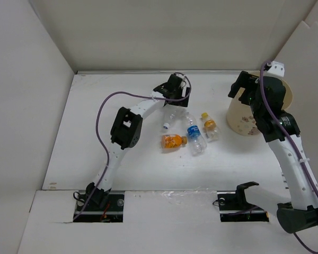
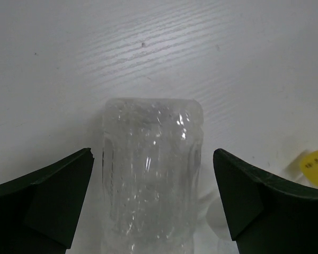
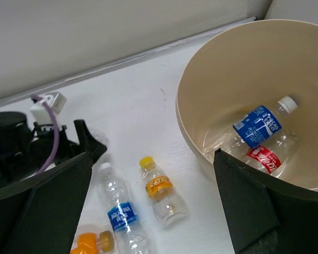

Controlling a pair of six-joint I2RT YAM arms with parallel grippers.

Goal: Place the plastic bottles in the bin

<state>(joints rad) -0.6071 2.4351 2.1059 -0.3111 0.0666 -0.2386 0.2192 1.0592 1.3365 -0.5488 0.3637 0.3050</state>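
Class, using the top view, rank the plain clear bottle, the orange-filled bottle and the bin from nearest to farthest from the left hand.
1. plain clear bottle, between the fingers of the left hand.
2. orange-filled bottle, nearer the arm bases.
3. bin, far right.

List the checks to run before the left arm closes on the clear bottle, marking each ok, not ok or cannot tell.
1. Left fingers open: ok.
2. Clear bottle between them, a gap on each side: ok.
3. Fingers low enough to grip: cannot tell.
4. Bin upright, with room inside: ok.
5. Right fingers away from the bin's mouth: not ok, they hang over it.
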